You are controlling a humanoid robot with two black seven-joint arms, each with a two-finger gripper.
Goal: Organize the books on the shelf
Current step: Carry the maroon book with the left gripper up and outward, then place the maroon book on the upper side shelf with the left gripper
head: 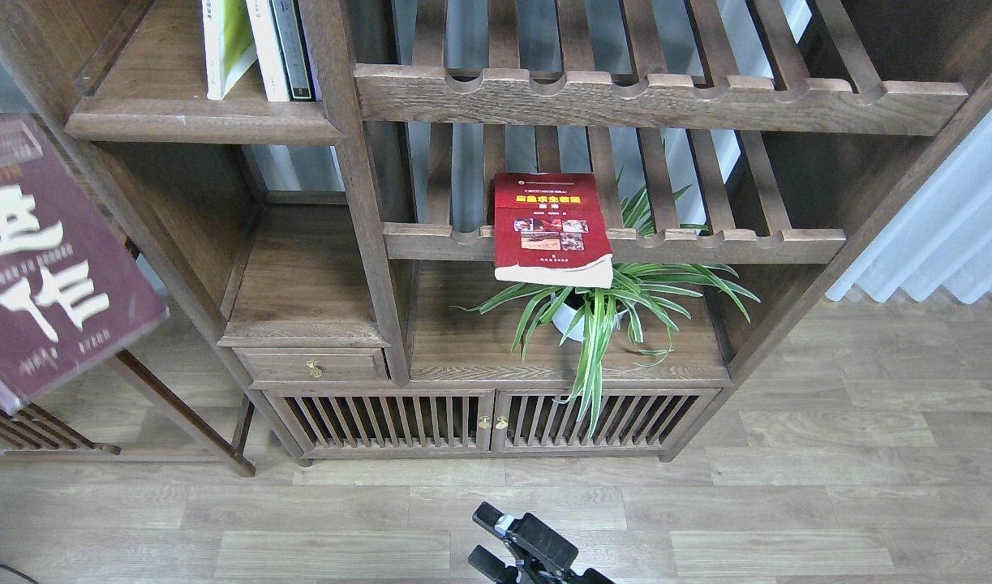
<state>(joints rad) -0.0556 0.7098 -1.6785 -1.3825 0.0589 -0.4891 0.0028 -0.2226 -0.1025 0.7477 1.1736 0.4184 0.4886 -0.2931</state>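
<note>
The dark maroon book (45, 251) with big white characters hangs tilted in the air at the left edge, in front of the bookcase's left side; what holds it is out of view. The red book (548, 223) lies flat on a slatted rack, overhanging its front rail. The yellow-green book (224, 45) stands on the solid shelf (195, 122) at the top left. My right gripper (489, 539) is low at the bottom centre, open and empty. My left gripper is not in view.
Thin white and dark-spined volumes (281, 49) stand beside the yellow-green book. A potted spider plant (601, 308) sits under the red book. A side table (179, 414) stands left of the bookcase. A white curtain (942, 227) hangs at right.
</note>
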